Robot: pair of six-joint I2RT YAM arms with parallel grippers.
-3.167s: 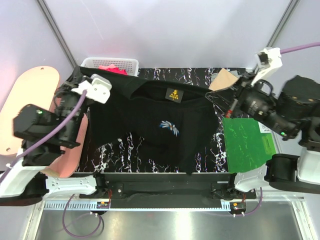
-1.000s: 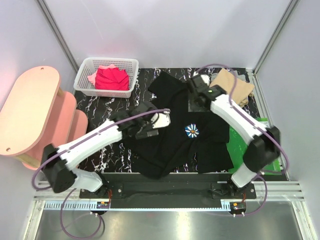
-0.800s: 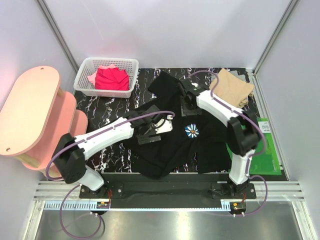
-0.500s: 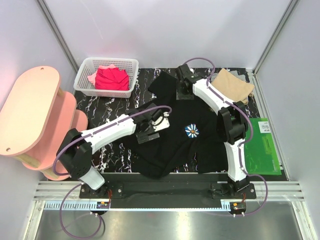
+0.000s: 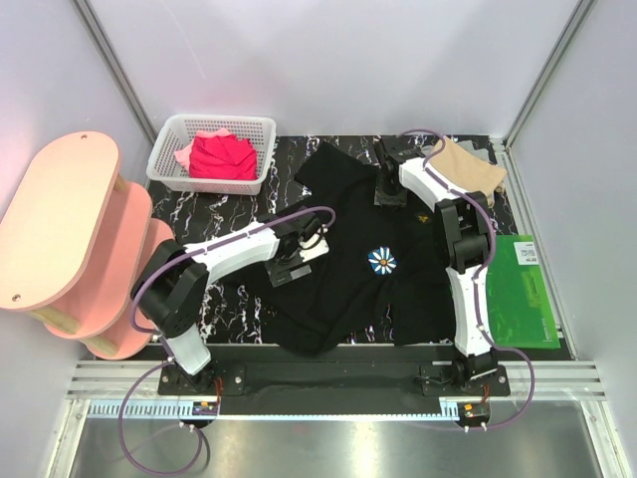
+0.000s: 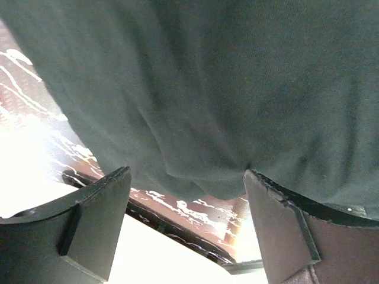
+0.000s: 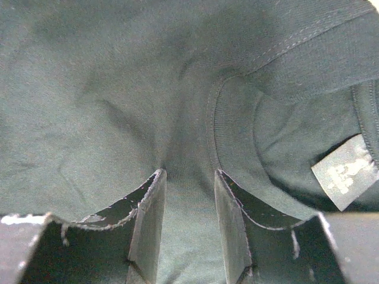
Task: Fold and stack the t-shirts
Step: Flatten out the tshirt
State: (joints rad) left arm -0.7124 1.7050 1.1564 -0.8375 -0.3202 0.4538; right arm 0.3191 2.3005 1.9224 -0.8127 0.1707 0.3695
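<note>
The black t-shirt (image 5: 358,249) lies rumpled across the middle of the table, its daisy print (image 5: 382,261) facing up. My left gripper (image 5: 297,257) rests on its left part. In the left wrist view this gripper (image 6: 186,174) is wide open, and a hanging fold of the shirt's edge (image 6: 195,118) sits between the tips without being pinched. My right gripper (image 5: 388,191) is at the collar. Its jaws (image 7: 188,171) stand half-closed, pressed onto the cloth beside the neck rib (image 7: 234,142) and label (image 7: 346,171). A tan t-shirt (image 5: 468,167) lies at the back right. Red and pink t-shirts (image 5: 221,154) fill the basket.
The white mesh basket (image 5: 164,164) stands at the back left of the black marbled table (image 5: 214,199). A green board (image 5: 523,299) lies at the right edge. A pink tiered shelf (image 5: 60,229) stands off the table's left side.
Both arms came down from the sides onto the shirt, which now lies rumpled. Over the last second the right gripper shifted about the collar and narrowed; the left gripper narrowed slightly.
</note>
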